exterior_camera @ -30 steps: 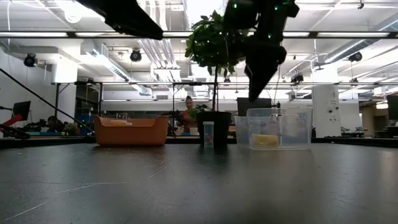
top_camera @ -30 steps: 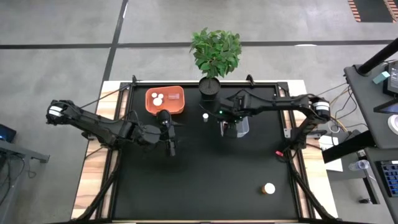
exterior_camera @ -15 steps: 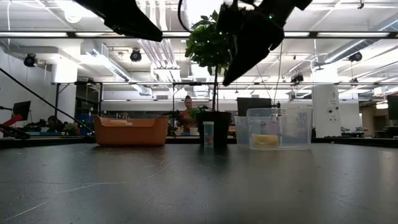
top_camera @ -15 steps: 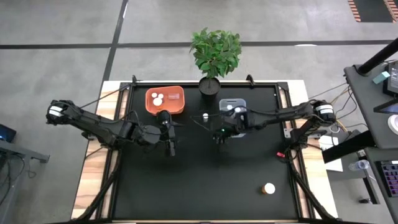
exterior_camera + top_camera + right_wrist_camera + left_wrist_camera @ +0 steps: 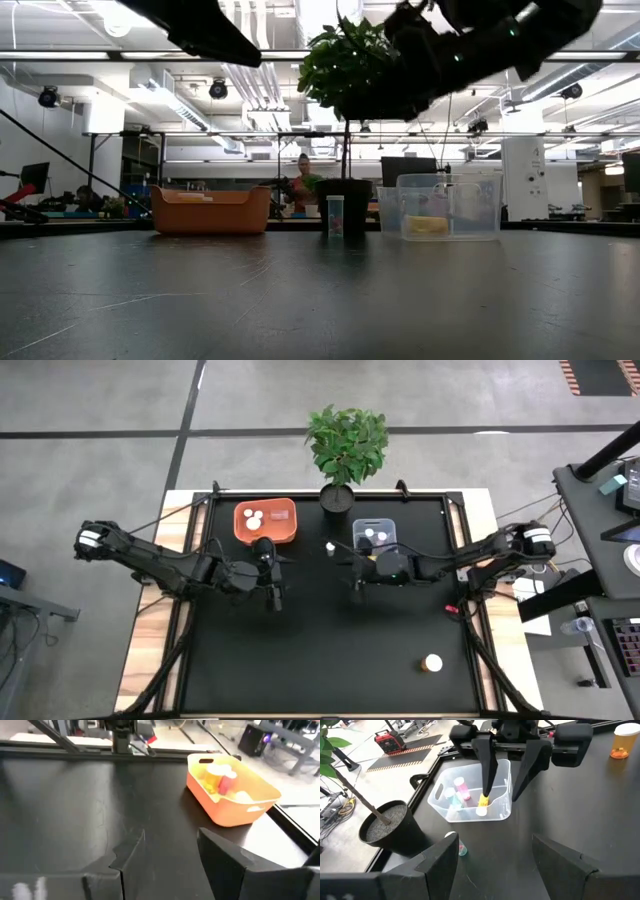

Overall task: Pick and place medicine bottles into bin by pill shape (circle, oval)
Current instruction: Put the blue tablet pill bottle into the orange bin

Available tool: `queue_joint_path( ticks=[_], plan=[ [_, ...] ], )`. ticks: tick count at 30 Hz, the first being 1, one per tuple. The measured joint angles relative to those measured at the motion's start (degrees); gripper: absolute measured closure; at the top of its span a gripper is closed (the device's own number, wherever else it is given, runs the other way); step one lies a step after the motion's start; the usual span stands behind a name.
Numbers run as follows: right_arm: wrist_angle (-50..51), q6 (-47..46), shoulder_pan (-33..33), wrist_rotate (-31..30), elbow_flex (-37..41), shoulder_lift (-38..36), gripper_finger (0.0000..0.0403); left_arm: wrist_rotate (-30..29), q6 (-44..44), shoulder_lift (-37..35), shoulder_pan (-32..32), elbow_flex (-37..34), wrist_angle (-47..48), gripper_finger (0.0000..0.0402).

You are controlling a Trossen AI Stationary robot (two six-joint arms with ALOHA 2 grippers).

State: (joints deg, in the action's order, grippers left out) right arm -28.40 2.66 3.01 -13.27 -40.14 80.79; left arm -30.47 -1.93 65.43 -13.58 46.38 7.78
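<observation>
Both grippers hang empty with fingers apart, the right gripper [image 5: 356, 573] near a small bottle [image 5: 329, 547] between the orange bin [image 5: 290, 510] and clear bin [image 5: 386, 524], the left gripper [image 5: 276, 596] waiting; a careless reach could topple it.

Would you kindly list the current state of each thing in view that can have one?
left gripper: open, empty, above the table near the orange bin.
right gripper: open, empty, beside the clear bin.
orange bin: upright, holds several bottles.
clear bin: upright, holds several bottles.
small bottle: upright on the table between the bins.
amber bottle: alone on the table, near its front edge.
potted plant: upright.
</observation>
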Motion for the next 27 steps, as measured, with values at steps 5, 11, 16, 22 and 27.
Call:
queue_joint_path(
  ticks=[5, 11, 16, 22, 27],
  plan=[
    [-2.05, -2.65, -0.02, -0.36, 2.89, -0.09, 0.0227, 0.01, 0.0, 0.0, 0.0, -0.25, 0.17, 0.0169],
    [-2.3, -1.65, 0.0, -0.4, 3.0, -0.11, 0.0227, -0.01, -0.02, 0.0, 0.02, -0.45, 0.1, 0.0169],
    [-2.35, -1.53, 0.01, -0.38, 3.0, -0.11, 0.0227, -0.01, -0.02, 0.0, 0.02, -0.51, -0.1, 0.0169],
    [-2.34, -1.42, 0.11, -0.36, 3.0, -0.11, 0.0227, -0.01, -0.02, 0.0, 0.02, -0.51, -0.08, 0.0169],
    [-1.89, -0.26, 0.51, -0.4, 3.0, -0.25, 0.0227, -0.01, -0.02, 0.0, 0.02, -0.51, -0.06, 0.0169]
  ],
)
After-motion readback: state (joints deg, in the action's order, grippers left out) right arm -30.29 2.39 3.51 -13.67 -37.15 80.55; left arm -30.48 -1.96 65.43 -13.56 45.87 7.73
